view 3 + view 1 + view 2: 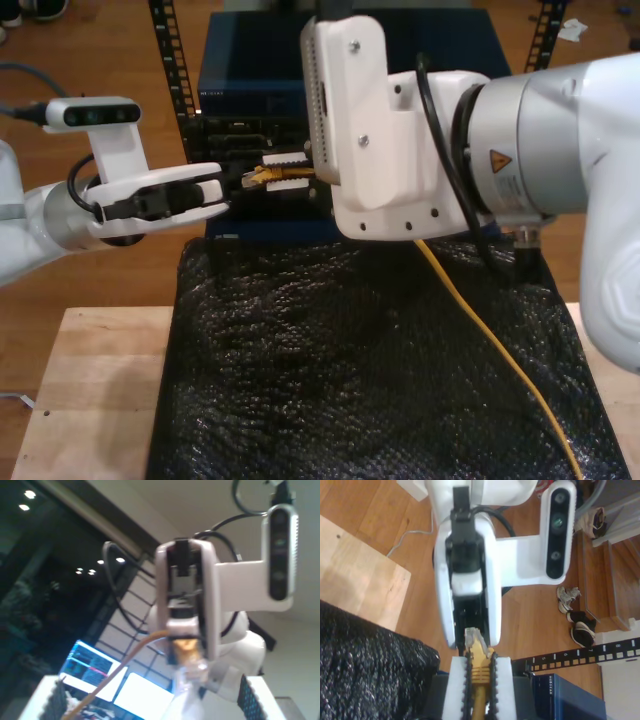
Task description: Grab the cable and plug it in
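My second tool (282,172) comes in from the exterior view's right and is pinching the cable (490,350) just behind its plug (258,176). In the second wrist view the white toothed fingers (454,690) press on either side of the yellow boot, and the clear plug tip sticks out beyond them.

From that grip the cable runs back under the arm and trails over the black sheet (330,360) towards the near right corner of the exterior view. The sheet covers much of the wooden counter (90,390).

My first tool (228,190) reaches in from the exterior view's left and faces the plug head-on, with its jaws spread. The plug tip is at their mouth; I cannot tell whether it touches them.

Both tools meet in the air just in front of the blue rack unit (250,80), beyond the far edge of the sheet.
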{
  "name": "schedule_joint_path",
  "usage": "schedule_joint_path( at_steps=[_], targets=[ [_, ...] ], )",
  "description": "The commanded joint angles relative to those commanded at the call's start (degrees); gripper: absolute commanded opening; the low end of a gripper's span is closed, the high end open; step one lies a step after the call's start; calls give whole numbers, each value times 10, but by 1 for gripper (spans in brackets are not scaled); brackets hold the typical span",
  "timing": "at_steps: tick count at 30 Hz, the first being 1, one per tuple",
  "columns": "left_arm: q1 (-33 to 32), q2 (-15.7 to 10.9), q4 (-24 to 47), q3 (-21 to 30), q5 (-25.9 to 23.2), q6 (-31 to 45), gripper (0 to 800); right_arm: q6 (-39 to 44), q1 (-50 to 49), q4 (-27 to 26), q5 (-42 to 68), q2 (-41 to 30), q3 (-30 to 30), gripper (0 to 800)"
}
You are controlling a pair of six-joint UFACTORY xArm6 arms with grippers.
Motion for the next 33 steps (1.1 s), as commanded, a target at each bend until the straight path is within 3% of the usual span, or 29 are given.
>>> schedule_joint_path(
  at_steps=[19,33],
  targets=[
    [3,-4,2,-1,-25,1,798,36,-52,7,0,16,-24,0],
    [6,-91,74,-3,-180,1,797,95,-120,5,0,64,-48,0]
  ],
)
